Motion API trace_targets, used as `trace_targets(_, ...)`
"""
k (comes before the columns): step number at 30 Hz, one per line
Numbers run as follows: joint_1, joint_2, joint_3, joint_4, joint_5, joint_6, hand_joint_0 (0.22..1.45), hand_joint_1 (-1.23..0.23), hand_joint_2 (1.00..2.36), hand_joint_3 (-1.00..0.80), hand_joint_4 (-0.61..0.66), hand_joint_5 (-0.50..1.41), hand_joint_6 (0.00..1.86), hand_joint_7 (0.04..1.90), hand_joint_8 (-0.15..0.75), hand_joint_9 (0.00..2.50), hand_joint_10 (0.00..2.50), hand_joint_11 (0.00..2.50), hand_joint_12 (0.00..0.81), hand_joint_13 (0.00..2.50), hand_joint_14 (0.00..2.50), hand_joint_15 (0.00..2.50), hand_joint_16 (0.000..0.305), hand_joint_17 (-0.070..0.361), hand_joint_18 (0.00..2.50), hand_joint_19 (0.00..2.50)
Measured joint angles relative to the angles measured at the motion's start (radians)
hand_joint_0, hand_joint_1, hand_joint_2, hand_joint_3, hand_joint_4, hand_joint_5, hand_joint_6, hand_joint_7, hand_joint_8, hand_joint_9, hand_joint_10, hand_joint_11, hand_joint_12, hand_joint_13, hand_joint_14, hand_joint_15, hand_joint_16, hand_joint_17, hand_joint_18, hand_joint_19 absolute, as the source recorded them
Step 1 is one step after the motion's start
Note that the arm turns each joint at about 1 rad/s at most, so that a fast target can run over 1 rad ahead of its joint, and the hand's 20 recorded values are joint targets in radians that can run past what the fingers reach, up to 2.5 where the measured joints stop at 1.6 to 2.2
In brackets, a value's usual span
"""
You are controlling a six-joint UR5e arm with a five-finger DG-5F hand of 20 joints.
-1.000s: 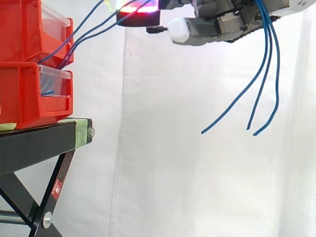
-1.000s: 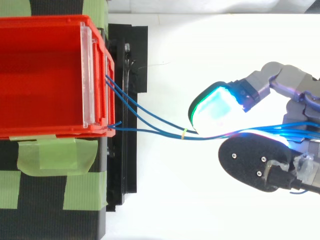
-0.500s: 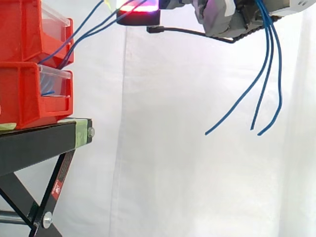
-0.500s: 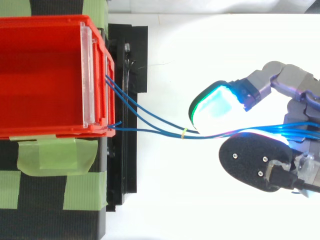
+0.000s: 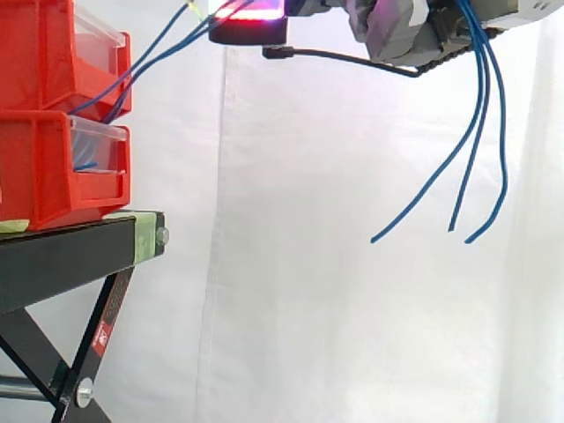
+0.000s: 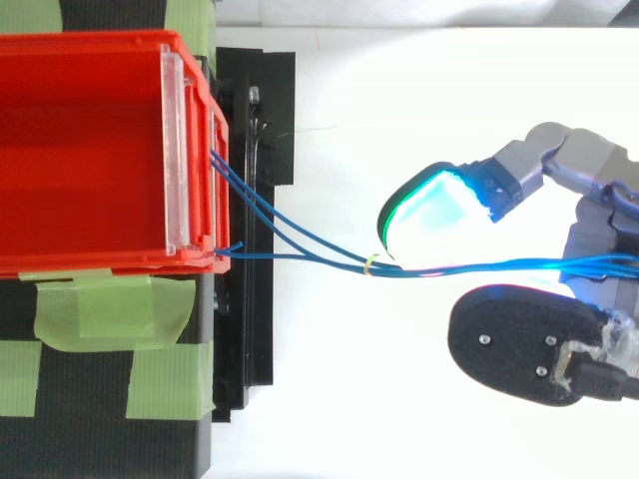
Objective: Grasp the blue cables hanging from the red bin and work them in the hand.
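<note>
Hand: we see the hand (image 5: 401,26) at the top edge of the side view, right of the middle. In the top view the hand (image 6: 597,225) is at the right edge, well apart from the bins.

Grip: we cannot tell whether the hand clamps the cables or whether they only lie across it.

Blue cables: in the top view the blue cables (image 6: 479,267) leave the front of the lower red bin at the left. They come together at a small yellowish band (image 6: 368,264) near the middle, then run as one bundle to the right, into the hand.

Cables, side view: the blue cables (image 5: 482,97) rise from the lower bin's front at the upper left to the top edge. They come down again at the right side of the hand and hang in the air.

Free ends: three free ends (image 5: 451,229) hang at the right of the frame, at about mid-height, touching nothing.

Bins: the upper red bin (image 5: 53,53) sits on a lower red bin (image 5: 44,167) at the left edge. Each one has a clear front plate (image 5: 97,31).

Support: the bins stand on a black stand (image 5: 62,256). Pieces of green tape (image 6: 110,304) lie on it at the lower left of the top view.

Background: a white curtain (image 5: 308,264) hangs behind everything.
</note>
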Motion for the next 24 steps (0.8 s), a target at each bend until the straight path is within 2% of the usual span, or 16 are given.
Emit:
trace_targets(5, 0.0, 0.0, 0.0, 0.0, 0.001, 0.0, 0.95, -0.62, 1.02, -0.52, 0.34, 0.3, 0.0, 1.3, 0.483, 0.47, 2.5, 2.5, 0.472, 0.87, 2.5, 1.3, 0.053, 0.119, 1.46, 1.25)
trace_targets(7, 0.0, 0.0, 0.0, 0.001, 0.001, -0.001, 1.01, -0.62, 1.02, -0.24, 0.34, 0.31, 0.0, 1.31, 0.481, 0.47, 2.5, 2.5, 0.482, 0.87, 2.5, 1.29, 0.052, 0.117, 1.43, 1.18)
trace_targets(10, 0.001, 0.0, 0.0, 0.005, 0.001, -0.002, 1.05, -0.63, 1.02, 0.04, 0.33, 0.31, 0.0, 1.29, 0.48, 0.47, 2.5, 2.5, 0.48, 0.86, 2.5, 1.27, 0.052, 0.117, 1.36, 1.01)
trace_targets(18, 0.004, 0.0, 0.0, 0.006, 0.009, 0.0, 1.09, -0.63, 1.01, 0.31, 0.34, 0.3, 0.01, 1.25, 0.49, 0.48, 2.5, 2.5, 0.5, 0.86, 2.5, 1.25, 0.056, 0.126, 1.32, 0.86)
trace_targets(20, 0.005, 0.0, 0.0, 0.006, 0.013, 0.003, 1.09, -0.63, 1.01, 0.26, 0.34, 0.29, 0.01, 1.25, 0.493, 0.47, 2.5, 2.5, 0.496, 0.86, 2.5, 1.25, 0.054, 0.122, 1.3, 0.87)
trace_targets(23, 0.007, 0.0, 0.0, 0.006, 0.017, 0.007, 1.01, -0.62, 1.02, -0.11, 0.33, 0.28, 0.01, 1.24, 0.484, 0.46, 2.5, 2.5, 0.482, 0.86, 2.5, 1.3, 0.051, 0.115, 1.41, 1.19)
trace_targets(24, 0.007, 0.0, 0.0, 0.007, 0.018, 0.008, 0.97, -0.62, 1.03, -0.29, 0.34, 0.28, 0.01, 1.24, 0.485, 0.46, 2.5, 2.5, 0.482, 0.87, 2.5, 1.31, 0.051, 0.115, 1.46, 1.29)
